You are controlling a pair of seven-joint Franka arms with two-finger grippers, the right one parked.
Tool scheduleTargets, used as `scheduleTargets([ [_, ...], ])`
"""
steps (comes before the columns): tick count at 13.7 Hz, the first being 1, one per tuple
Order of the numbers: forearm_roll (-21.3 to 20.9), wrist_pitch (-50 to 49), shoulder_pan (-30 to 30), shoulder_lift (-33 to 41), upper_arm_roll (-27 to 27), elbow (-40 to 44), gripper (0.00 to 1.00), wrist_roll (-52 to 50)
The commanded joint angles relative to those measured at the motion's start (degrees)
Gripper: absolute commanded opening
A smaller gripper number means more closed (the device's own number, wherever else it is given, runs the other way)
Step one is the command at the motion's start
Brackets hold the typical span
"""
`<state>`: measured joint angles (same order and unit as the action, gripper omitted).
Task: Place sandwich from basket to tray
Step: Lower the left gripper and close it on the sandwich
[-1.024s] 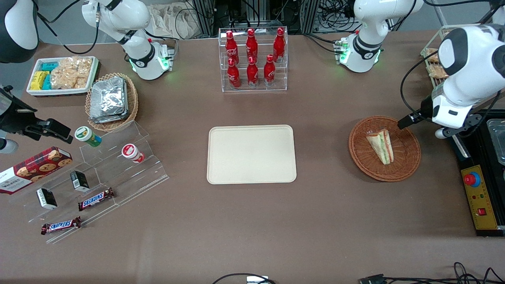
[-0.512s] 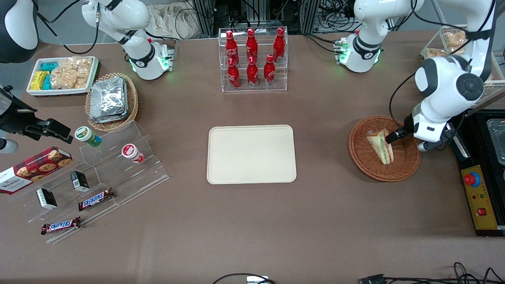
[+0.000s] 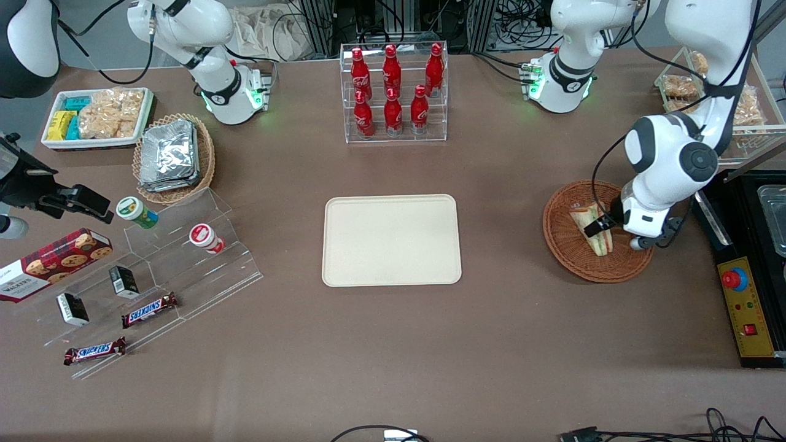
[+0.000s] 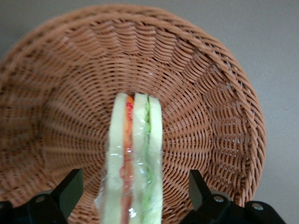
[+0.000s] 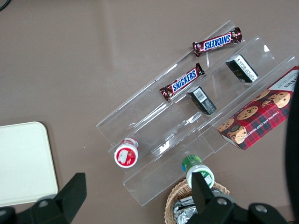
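Observation:
The sandwich (image 3: pixel 589 228) is a wrapped white-bread wedge with green and red-orange filling. It lies in the round brown wicker basket (image 3: pixel 562 242) toward the working arm's end of the table. My gripper (image 3: pixel 605 228) hangs low over the basket, right above the sandwich. In the left wrist view the sandwich (image 4: pixel 134 163) stands between my two black fingertips (image 4: pixel 70 189), which are spread wide and clear of it on both sides; the basket's woven bottom (image 4: pixel 196 102) fills that view. The cream-beige tray (image 3: pixel 392 240) lies bare at the table's middle.
A clear rack of red bottles (image 3: pixel 393 92) stands farther from the front camera than the tray. A black control box with a red button (image 3: pixel 746 307) lies beside the basket at the table's edge. A foil-packet basket (image 3: pixel 174 158) and snack displays (image 3: pixel 147 276) lie toward the parked arm's end.
My gripper has come down and moved from the basket's rim to over the sandwich. The sandwich, basket and tray have not moved.

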<state>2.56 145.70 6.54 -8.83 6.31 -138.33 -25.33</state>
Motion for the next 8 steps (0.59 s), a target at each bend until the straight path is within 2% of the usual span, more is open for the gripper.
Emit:
scheduleTargets([
  [1,0.8,4.5,-1.0,-1.2,0.0,-2.1,0.99,-1.1],
  [4,0.8,4.4,-0.9,-1.4,0.0,-2.4,0.98,-1.0],
  [5,0.8,4.4,-1.0,-1.5,0.0,-2.4,0.93,-1.0],
  [6,0.8,4.4,-1.0,-1.5,0.0,-2.5,0.80,-1.0],
  [7,0.7,4.2,-0.9,-1.4,0.0,-2.5,0.60,-0.9],
  [8,0.7,4.2,-0.9,-1.2,0.0,-2.7,0.46,-0.9],
])
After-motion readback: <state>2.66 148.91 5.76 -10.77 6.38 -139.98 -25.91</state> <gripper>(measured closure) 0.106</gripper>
